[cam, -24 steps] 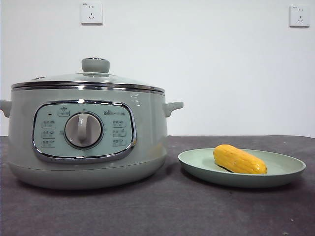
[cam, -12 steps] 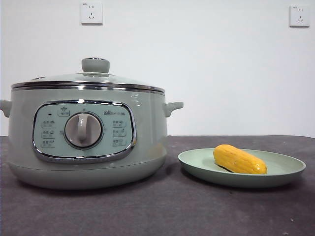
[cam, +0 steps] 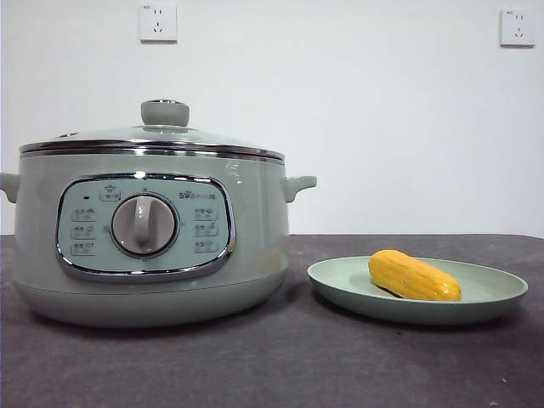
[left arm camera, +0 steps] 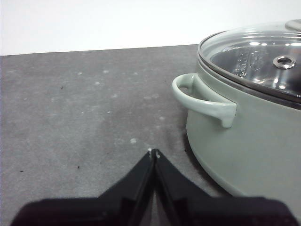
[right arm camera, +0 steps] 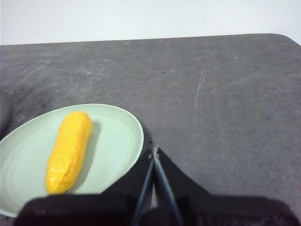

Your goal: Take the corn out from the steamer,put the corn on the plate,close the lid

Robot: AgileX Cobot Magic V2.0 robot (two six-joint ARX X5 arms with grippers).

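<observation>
The left gripper (left arm camera: 154, 151) is sitting low over the dark grey table (left arm camera: 84, 108) with its two black jaws pressed together at the tips, holding nothing and touching nothing but air. The steamer (left arm camera: 249, 136) is standing just beside this gripper, its pale grey-green wall and one side handle (left arm camera: 203, 98) showing near the jaw tips but apart from them. The lid (left arm camera: 256, 54) is resting on the steamer's chrome rim, closing the pot; its glass dome is showing a small steam vent (left arm camera: 284, 61).

The right gripper (right arm camera: 154, 151) is likewise hanging over the table with its jaws meeting at the tips, gripping nothing. The plate (right arm camera: 117, 136) is lying just beside this gripper, its raised rim near the jaw tips. The corn (right arm camera: 69, 150) is lying on its side inside the plate, well within the rim and apart from the gripper.

In the front view, the plate (cam: 493, 293) is sitting on the table to the right of the steamer (cam: 255, 246), near it but not touching. The corn (cam: 414, 276) is resting in the plate. The lid (cam: 127, 136) is seated flat on the steamer with its knob (cam: 165, 112) upright on top. A round dial (cam: 144, 224) is sitting in the front panel. Behind, two wall sockets (cam: 158, 22) are mounted on the white wall. Neither arm is appearing in the front view.
</observation>
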